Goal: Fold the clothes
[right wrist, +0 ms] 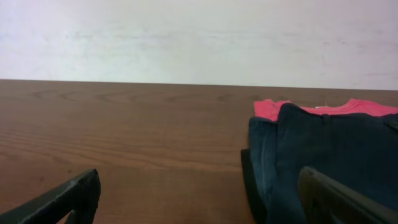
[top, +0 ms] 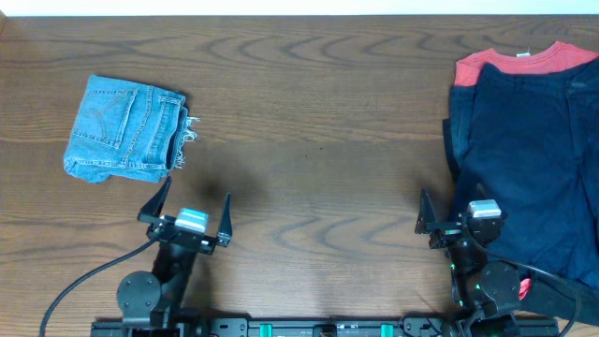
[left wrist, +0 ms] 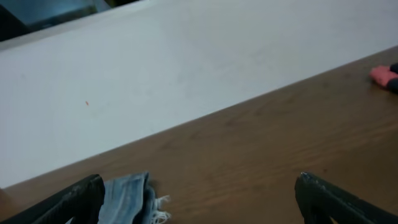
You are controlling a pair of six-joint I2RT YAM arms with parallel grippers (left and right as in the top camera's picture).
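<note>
— Found the jeans (top: 126, 129) folded on the desk (top: 318, 140), ahead and left of the left jaws, frayed hems (top: 190, 131) rightward.
— Nearer that arm (top: 168, 267), then. Saw left and right jaws wide open, empty.

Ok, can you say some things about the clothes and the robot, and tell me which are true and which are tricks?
1. The jeans are folded into a small bundle. True.
2. The left tool is holding the jeans. False: it is open and empty, apart from them.
3. A red shirt peeks out from under the dark blue clothes. True.
4. The dark blue clothes lie next to the jeans. False: they are far apart, on the robot's right, by the right tool.
5. The right tool is open. True.
</note>
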